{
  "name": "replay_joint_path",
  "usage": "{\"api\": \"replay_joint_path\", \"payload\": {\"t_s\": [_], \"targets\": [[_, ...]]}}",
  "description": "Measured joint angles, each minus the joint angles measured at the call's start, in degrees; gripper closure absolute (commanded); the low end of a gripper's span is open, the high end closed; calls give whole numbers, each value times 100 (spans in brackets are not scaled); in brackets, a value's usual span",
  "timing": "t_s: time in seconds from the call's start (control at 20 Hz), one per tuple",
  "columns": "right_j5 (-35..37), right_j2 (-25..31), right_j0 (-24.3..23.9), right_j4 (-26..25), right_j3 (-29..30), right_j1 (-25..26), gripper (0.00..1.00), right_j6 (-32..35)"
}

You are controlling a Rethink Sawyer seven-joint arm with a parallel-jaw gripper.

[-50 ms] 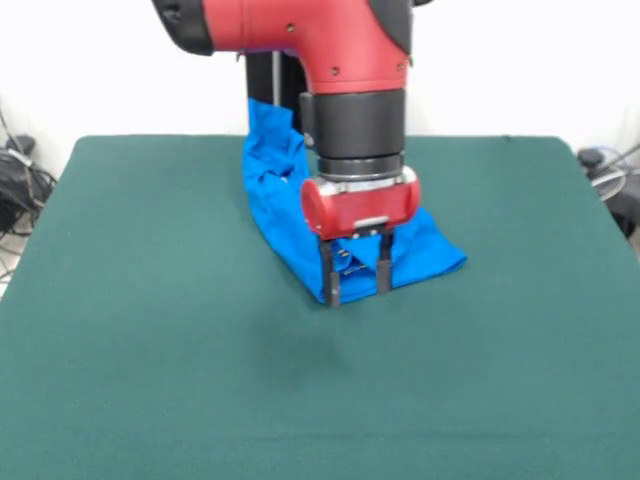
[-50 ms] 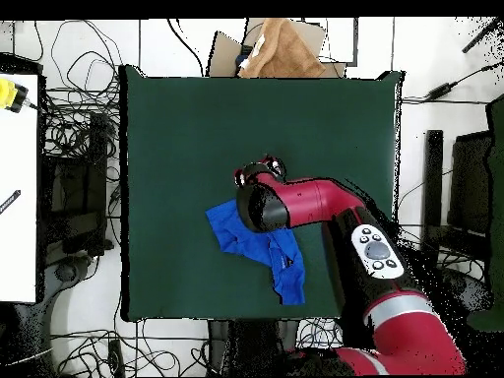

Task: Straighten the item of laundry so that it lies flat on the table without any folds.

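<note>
The item of laundry [image 1: 275, 200], a bright blue shirt, lies bunched in a creased strip from the table's far edge towards the middle. A wider flap spreads out at its near right end. My gripper [image 1: 355, 296] points down at a tilt over that near end, open, with both dark fingers [image 1: 328, 275] spread in front of the cloth's edge. I cannot tell whether the tips touch the green table [image 1: 150, 350]. In the overhead view the shirt [image 2: 236, 231] is a crumpled diagonal band, and the red arm [image 2: 305, 202] hides the gripper.
In the overhead view, a brown cloth on a cardboard box [image 2: 281, 49] sits just past one table [image 2: 177, 128] edge. Tangled cables [image 2: 79, 197] and a white bench [image 2: 18, 187] lie along another side. Broad green felt surrounds the shirt on all sides but the robot's.
</note>
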Motion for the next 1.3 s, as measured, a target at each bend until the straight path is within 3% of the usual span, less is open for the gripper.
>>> {"api": "replay_joint_path", "payload": {"t_s": [0.35, 0.75, 1.05, 1.3], "targets": [[0, 12, -236, -51, 5, 360, 0, 0], [-7, 39, -1088, -512, 93, 866, 0, 0], [-13, 89, -1697, -791, 502, 706, 0, 0], [0, 86, -1901, -887, 830, 481, 0, 0]]}}
